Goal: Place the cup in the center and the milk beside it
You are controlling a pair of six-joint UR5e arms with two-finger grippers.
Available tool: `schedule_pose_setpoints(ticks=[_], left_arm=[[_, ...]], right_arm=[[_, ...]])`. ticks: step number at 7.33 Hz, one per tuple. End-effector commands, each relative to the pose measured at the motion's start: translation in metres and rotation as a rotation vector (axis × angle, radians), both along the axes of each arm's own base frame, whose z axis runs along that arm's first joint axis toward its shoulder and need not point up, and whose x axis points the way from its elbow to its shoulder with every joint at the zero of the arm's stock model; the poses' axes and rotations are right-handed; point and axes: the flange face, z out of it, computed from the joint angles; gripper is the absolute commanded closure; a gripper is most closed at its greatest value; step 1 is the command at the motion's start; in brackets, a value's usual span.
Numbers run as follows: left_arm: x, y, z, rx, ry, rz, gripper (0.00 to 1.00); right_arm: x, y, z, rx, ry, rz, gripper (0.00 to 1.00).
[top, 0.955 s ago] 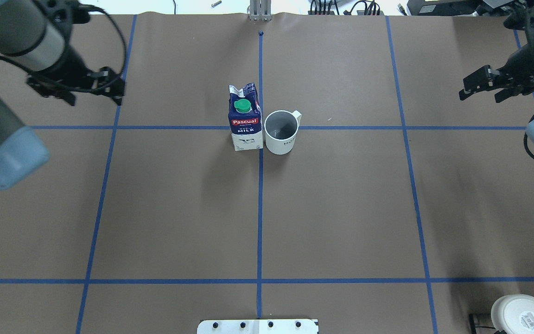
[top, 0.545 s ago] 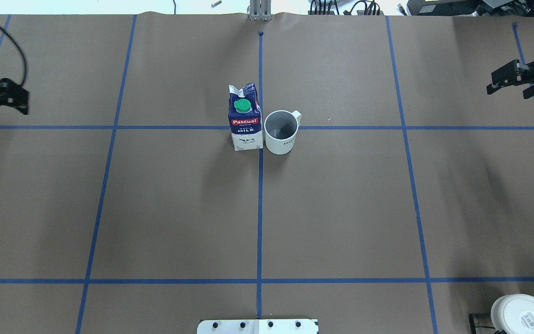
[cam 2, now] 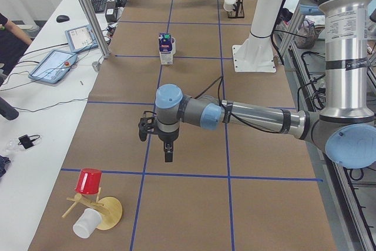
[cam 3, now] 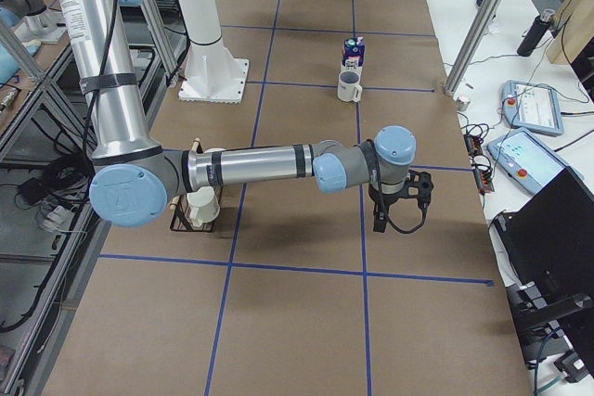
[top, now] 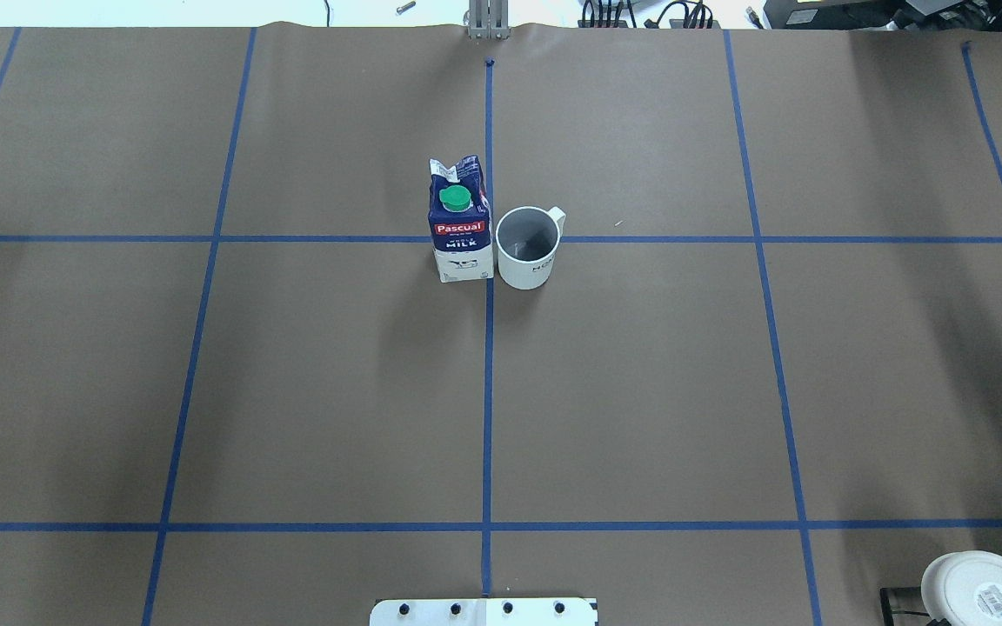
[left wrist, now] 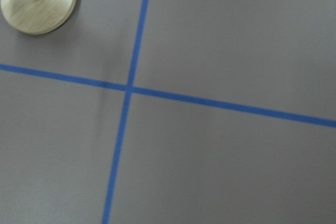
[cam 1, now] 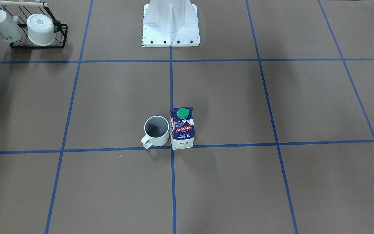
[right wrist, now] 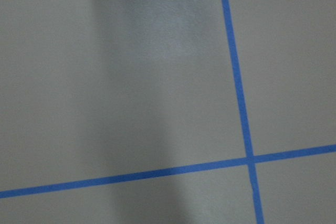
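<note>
The cup (top: 529,248) stands upright just right of the center crossing (top: 489,239), its handle to the far right. In the front-facing view the cup (cam 1: 156,130) is left of the milk (cam 1: 182,128). The milk (top: 460,226) stands upright right beside the cup, on the crossing's left. My left gripper (cam 2: 155,145) shows only in the exterior left view, far from both, above bare paper. My right gripper (cam 3: 399,206) shows clearly only in the exterior right view, also far away. Both are open. Nothing shows held in them.
A black rack (cam 1: 37,35) with two white mugs stands near the robot's base (cam 1: 170,24) on its right side. A white cup with a labelled base (top: 979,591) shows at the lower right. A red cup (cam 2: 88,180) and a wooden stand (left wrist: 39,1) sit at the left end.
Both arms have drawn back outward and left the overhead view, apart from a small dark bit at its right edge. The cup and the milk have not moved.
</note>
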Motion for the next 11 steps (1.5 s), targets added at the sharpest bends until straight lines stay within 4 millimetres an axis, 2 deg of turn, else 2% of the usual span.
schedule_pose_setpoints(ticks=[1, 2, 4, 5, 6, 7, 9, 11], left_arm=[[-0.029, 0.009, 0.039, 0.008, -0.013, 0.036, 0.02], [-0.029, 0.012, 0.057, -0.027, -0.013, 0.037, 0.02], [-0.029, 0.014, 0.062, -0.05, -0.008, 0.026, 0.02], [-0.023, 0.014, 0.051, -0.082, 0.073, -0.011, 0.02], [-0.017, 0.008, 0.033, -0.168, 0.158, -0.125, 0.02], [-0.016, 0.006, 0.017, -0.158, 0.161, -0.147, 0.02], [-0.018, 0.009, 0.014, -0.116, 0.155, -0.106, 0.02], [-0.018, 0.012, 0.019, -0.089, 0.149, -0.065, 0.02]], right_arm=[[0.034, 0.023, 0.033, -0.027, 0.009, -0.045, 0.0], [0.044, 0.024, 0.032, -0.047, 0.008, -0.032, 0.0], [0.05, 0.033, 0.014, -0.105, 0.01, -0.036, 0.0], [0.054, 0.039, 0.018, -0.099, 0.011, -0.079, 0.0], [0.054, 0.04, 0.02, -0.134, 0.009, -0.091, 0.0], [0.054, 0.044, 0.026, -0.142, 0.009, -0.093, 0.0], [0.053, 0.05, 0.038, -0.158, 0.01, -0.094, 0.0], [0.053, 0.051, 0.036, -0.154, 0.009, -0.093, 0.0]])
